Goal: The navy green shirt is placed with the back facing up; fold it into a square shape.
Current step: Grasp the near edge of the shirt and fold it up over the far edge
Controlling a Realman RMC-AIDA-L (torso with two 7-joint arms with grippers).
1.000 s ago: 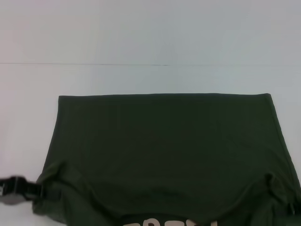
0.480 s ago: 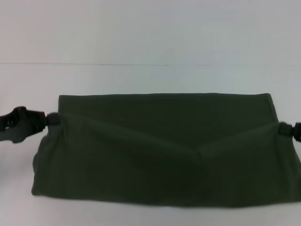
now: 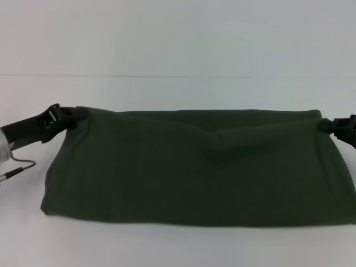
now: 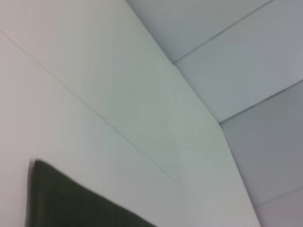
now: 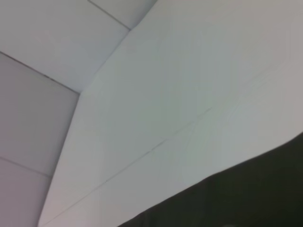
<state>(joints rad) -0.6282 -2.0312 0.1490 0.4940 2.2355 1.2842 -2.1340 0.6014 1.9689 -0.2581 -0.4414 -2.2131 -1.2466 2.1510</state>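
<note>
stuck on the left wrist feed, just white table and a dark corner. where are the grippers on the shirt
Observer: In the head view the left gripper is at the far left corner of the navy green shirt, pinching the fabric.
Operator: and the right one
Observer: The right gripper is at the far right corner, also shut on the cloth, at the frame's edge.
Operator: is the fold flat
Observer: Not quite. The shirt lies doubled into a wide band on the white table, but a raised ridge runs from the right corner toward the middle.
Operator: near edge ok
Observer: The near edge looks straight and even across the band.
</note>
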